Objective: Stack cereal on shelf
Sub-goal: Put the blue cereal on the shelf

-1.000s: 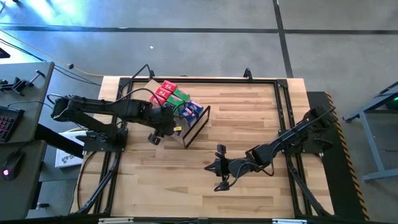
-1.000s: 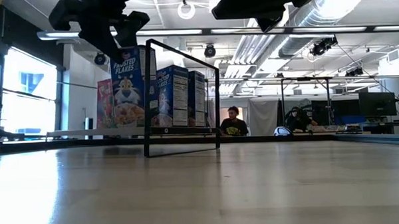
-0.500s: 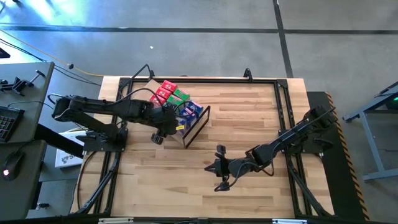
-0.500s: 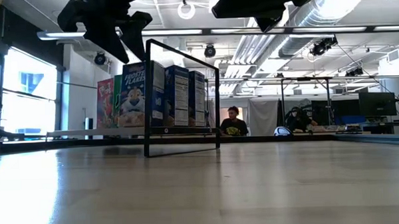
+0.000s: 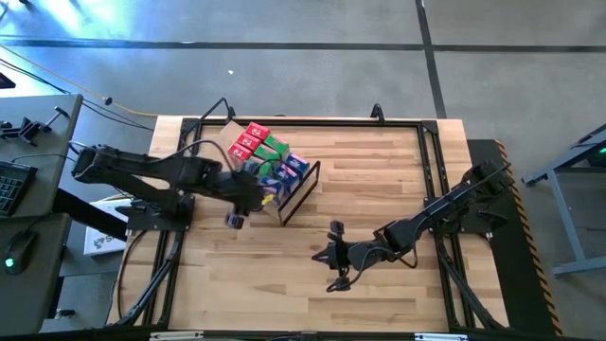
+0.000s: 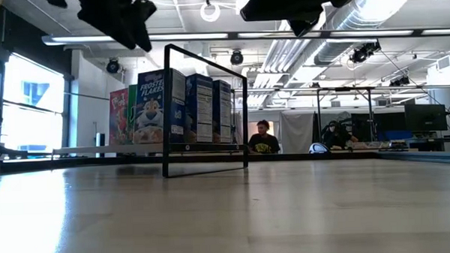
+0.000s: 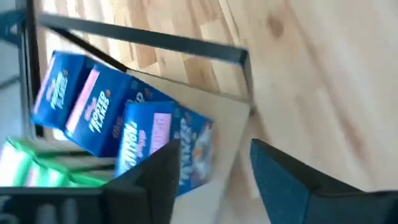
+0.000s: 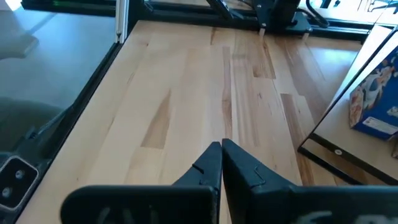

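Small cereal boxes stand upright in rows on the light-tan shelf (image 5: 230, 127) at the table's far left: red (image 5: 252, 139), green (image 5: 276, 148) and blue (image 5: 290, 169). The shelf's thin dark frame (image 5: 303, 188) rises at its right end. A blue Frosted Flakes box (image 6: 152, 106) stands at the front of the row. My left gripper (image 5: 256, 195) hovers open above and just left of the blue boxes (image 7: 165, 143), nothing between its fingers. My right gripper (image 5: 331, 256) hangs shut over the table's middle near part.
A dark metal rail (image 5: 303, 121) runs round the tabletop's edges. Bare striped wood (image 5: 379, 180) lies between the shelf and my right arm. A desk with a keyboard (image 5: 11, 185) stands off the table's left. People sit in the room far behind (image 6: 264, 137).
My left gripper has let go of the blue Frosted Flakes box, which moved in beside the other blue boxes and now stands upright on the shelf. The gripper has then risen and drawn back a little toward the table's near left.
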`<state>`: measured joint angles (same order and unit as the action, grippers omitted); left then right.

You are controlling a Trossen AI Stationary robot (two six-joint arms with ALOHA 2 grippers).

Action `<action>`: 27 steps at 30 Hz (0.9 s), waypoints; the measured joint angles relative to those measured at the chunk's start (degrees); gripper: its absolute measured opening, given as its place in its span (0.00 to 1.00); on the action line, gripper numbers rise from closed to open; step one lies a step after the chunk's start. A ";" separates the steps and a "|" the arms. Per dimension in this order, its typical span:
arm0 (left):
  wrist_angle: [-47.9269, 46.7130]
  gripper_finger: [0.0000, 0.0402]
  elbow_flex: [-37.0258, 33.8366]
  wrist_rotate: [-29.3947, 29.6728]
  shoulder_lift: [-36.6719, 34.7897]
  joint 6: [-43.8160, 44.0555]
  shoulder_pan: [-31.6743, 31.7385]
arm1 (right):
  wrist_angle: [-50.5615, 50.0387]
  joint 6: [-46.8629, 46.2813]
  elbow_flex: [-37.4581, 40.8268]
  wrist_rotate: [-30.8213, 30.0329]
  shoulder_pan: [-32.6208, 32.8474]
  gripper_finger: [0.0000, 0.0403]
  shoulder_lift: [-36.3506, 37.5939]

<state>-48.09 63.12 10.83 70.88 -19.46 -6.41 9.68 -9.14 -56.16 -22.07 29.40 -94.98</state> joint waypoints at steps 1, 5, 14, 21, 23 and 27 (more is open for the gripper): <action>1.06 0.44 -1.08 0.00 -0.99 3.62 -0.68 | -0.38 -0.10 0.00 -0.04 0.14 0.00 0.00; 5.73 0.30 -11.21 4.12 -5.55 15.62 -4.72 | -3.40 -1.17 0.01 -0.40 0.82 0.00 0.00; 33.52 0.04 -34.60 19.15 -12.13 36.54 -6.85 | -6.03 -2.55 0.02 -3.38 2.08 0.00 0.00; 42.12 0.03 -37.77 21.81 -11.18 35.27 -4.74 | -5.62 -2.36 0.02 -3.45 1.84 0.00 0.00; 44.14 0.03 -38.09 21.83 -10.62 33.98 -4.15 | -5.64 -2.37 0.02 -3.45 1.78 0.00 0.00; 46.92 0.03 -38.13 20.86 -9.53 32.72 -3.18 | -5.62 -2.37 0.02 -3.44 1.75 0.00 0.00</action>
<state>-1.17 24.99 31.69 61.34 13.26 -9.59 4.05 -11.51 -56.14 -25.51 31.16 -94.98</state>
